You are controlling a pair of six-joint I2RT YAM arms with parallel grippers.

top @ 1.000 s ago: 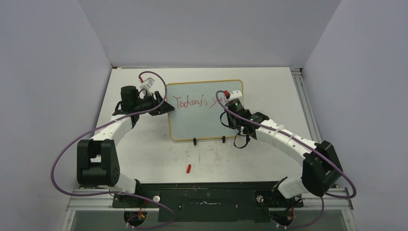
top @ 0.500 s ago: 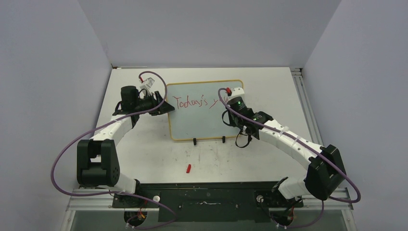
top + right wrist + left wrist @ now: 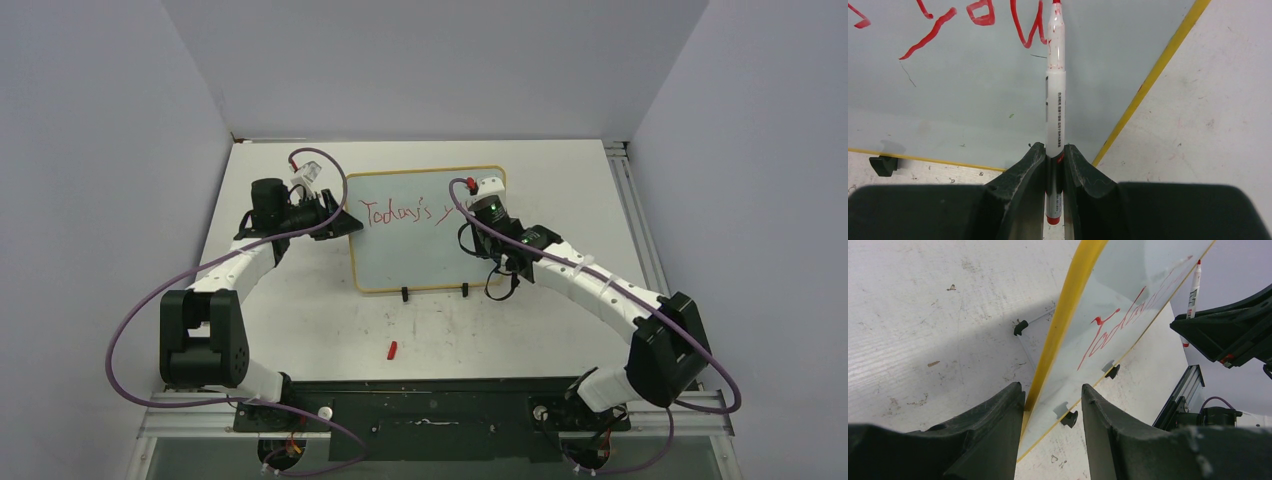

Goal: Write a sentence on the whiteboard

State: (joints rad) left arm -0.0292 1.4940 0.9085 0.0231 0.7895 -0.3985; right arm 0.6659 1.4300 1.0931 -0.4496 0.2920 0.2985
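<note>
Your right tool (image 3: 1054,147) is clenched on the marker (image 3: 1055,100), tip at the sentence (image 3: 395,213) | left tool (image 3: 1050,390) straddles the whiteboard (image 3: 430,250) frame, clamping unclear | whiteboard mid-surface (image 3: 560,170)

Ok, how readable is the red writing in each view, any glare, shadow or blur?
Top external: even light, the sentence small but legible on the whiteboard. Left wrist: whiteboard nearly edge-on, writing foreshortened, glossy surface mirrors the marker, a soft shadow on the table beside it. Right wrist: strokes and marker crisp.
</note>
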